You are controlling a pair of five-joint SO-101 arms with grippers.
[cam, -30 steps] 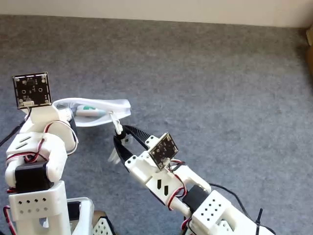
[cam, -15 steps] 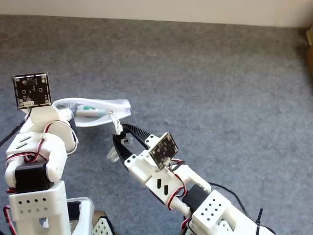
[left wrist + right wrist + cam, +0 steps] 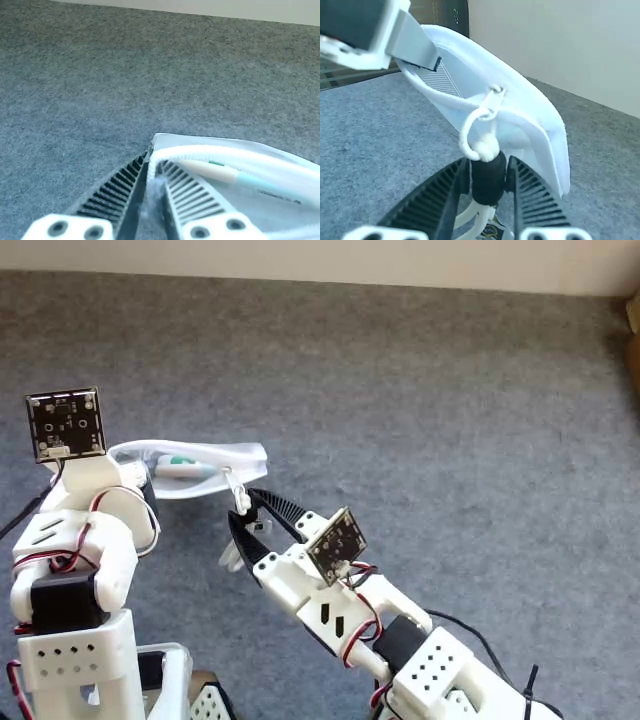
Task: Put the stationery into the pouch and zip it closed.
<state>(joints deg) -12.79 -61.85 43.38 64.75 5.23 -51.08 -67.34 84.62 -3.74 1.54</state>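
Note:
A white see-through pouch (image 3: 200,468) is held just above the grey carpet, with a white and teal pen (image 3: 182,466) inside it. My left gripper (image 3: 151,151) is shut on the pouch's (image 3: 240,165) end seam, and the pen (image 3: 220,172) lies right behind its fingers. My right gripper (image 3: 245,510) sits at the pouch's other end, shut on the zipper pull (image 3: 240,502). In the right wrist view the right gripper (image 3: 488,165) pinches the pull's black sleeve (image 3: 488,181), below the white ring (image 3: 472,134) hooked to the slider. The pouch's (image 3: 520,115) mouth gapes above it.
Grey carpet (image 3: 450,410) stretches open to the right and far side. A pale wall (image 3: 320,258) borders the far edge. The left arm's base (image 3: 70,640) and the right arm's body (image 3: 400,650) fill the near side.
My right gripper has barely moved, still holding the zipper pull. The pouch and the left arm have stayed put.

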